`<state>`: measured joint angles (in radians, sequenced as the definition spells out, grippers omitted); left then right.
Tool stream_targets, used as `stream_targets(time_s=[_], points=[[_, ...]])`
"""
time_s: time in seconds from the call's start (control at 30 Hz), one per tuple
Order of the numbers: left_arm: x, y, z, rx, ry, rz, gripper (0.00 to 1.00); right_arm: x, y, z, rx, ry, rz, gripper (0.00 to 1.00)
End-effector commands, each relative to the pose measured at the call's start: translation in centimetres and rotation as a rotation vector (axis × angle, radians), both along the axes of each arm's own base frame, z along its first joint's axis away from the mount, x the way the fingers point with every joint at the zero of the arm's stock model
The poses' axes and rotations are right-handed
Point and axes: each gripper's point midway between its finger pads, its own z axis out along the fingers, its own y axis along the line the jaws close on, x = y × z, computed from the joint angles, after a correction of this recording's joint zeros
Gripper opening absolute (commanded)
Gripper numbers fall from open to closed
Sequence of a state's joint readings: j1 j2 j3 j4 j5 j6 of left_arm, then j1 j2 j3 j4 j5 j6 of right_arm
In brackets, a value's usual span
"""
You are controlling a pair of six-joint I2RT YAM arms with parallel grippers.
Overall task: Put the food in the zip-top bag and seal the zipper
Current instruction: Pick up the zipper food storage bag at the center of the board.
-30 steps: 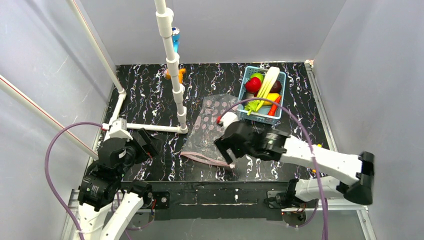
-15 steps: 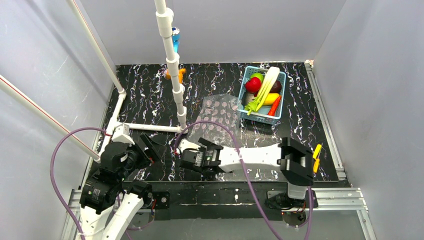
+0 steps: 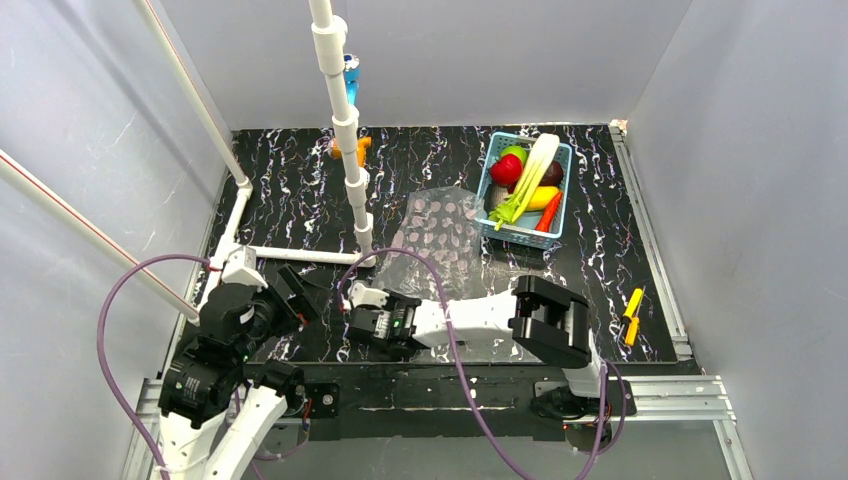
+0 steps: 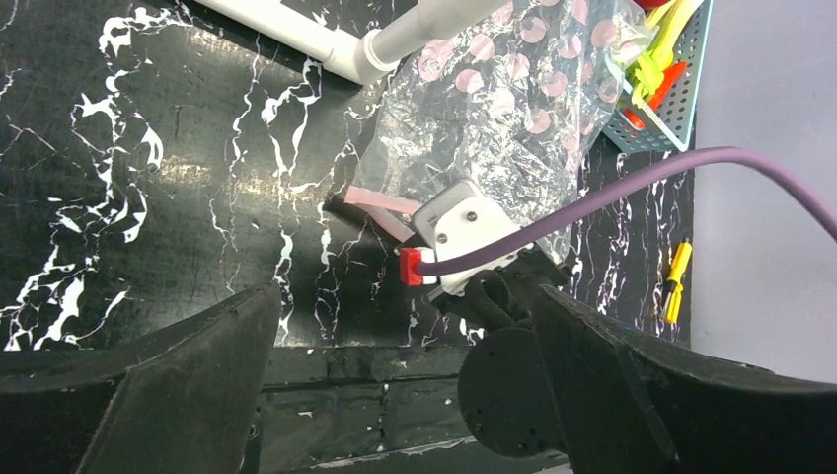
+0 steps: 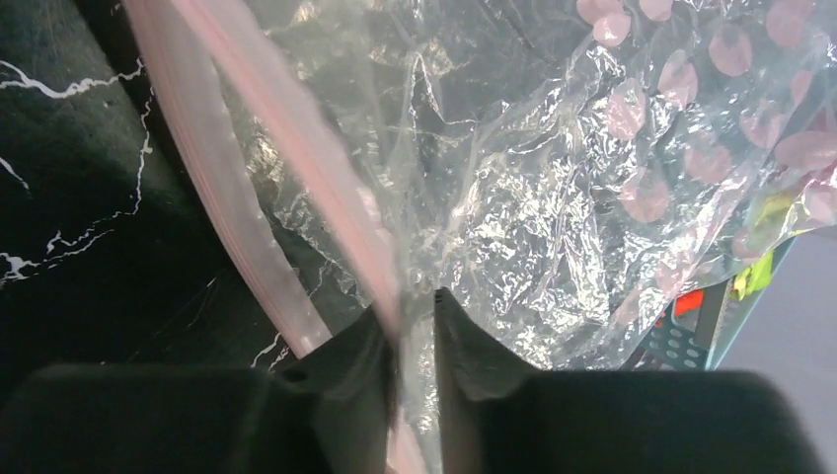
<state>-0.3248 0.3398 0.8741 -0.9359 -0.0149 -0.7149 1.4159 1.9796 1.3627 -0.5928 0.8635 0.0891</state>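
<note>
The zip-top bag (image 3: pixel 440 235) lies crumpled mid-table, clear with pink dots. Its zipper (image 5: pixel 326 178), a pale pink strip, runs between my right gripper's (image 5: pixel 415 311) jaws, which are still closing on that lip; a second pink lip (image 5: pixel 227 197) lies loose to the left. From above, the right gripper (image 3: pixel 372 305) sits at the bag's near-left corner, its fingertips hidden under the wrist. The food stays in the blue basket (image 3: pixel 500 232): leek (image 3: pixel 530 175), tomato (image 3: pixel 506 168), yellow fruit (image 3: pixel 545 196), an orange-red piece (image 3: pixel 549 212). My left gripper (image 4: pixel 405 395) hangs open and empty at the near left (image 3: pixel 290 290).
A white pipe frame (image 3: pixel 345 130) rises just left of the bag, with a bar along the table (image 3: pixel 300 255). A yellow tool (image 3: pixel 632 312) lies near the right edge. The right arm's purple cable (image 4: pixel 632 188) arcs over the bag.
The right arm swung from beside the basket down to the bag's near-left corner, and its jaws nearly closed around the pink zipper lip. The left arm barely moved and stayed open.
</note>
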Motion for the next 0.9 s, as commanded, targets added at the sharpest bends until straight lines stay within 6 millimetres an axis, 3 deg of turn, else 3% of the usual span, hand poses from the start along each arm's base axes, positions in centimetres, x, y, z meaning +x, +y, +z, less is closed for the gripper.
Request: stream_targets(time_s=[0.0,0.03,0.07,0.23,0.3,0.43,0.6,0.73,0.87], points=[[0.8,-1.6,0.4,-0.05,0.015,-0.05,0.99,0.2,1.2,4.1,0.169,-0.018,-0.001,0.1],[1.0,-1.9,0.6,-0.061,0.014,-0.057,1.0,0.0,1.2,4.6,0.191,0.004,-0.004,0.03],[1.0,-2.2,0.9,-0.073,0.012,-0.064,0.99,-0.2,1.2,5.1,0.217,0.025,-0.008,0.01],[0.8,-2.9,3.7,-0.119,-0.034,-0.098,1.0,-1.7,1.5,9.6,0.429,0.183,-0.024,0.01],[0.6,-3.0,5.2,-0.127,-0.066,-0.109,1.0,-2.3,1.5,12.2,0.545,0.266,-0.037,0.01],[0.1,-2.4,8.6,-0.114,-0.152,-0.115,1.0,-3.8,1.7,19.3,0.875,0.428,-0.003,0.01],[-0.4,-1.6,12.4,-0.097,-0.269,-0.109,0.99,-5.0,1.4,25.9,1.148,0.585,0.054,0.01],[-0.4,-2.5,13.2,-0.111,-0.269,-0.159,1.0,-4.4,0.9,27.7,1.225,0.63,0.037,0.01],[-0.7,-6.2,13.0,-0.175,-0.21,-0.362,1.0,-2.8,0.8,26.5,1.291,0.749,-0.039,0.01]])
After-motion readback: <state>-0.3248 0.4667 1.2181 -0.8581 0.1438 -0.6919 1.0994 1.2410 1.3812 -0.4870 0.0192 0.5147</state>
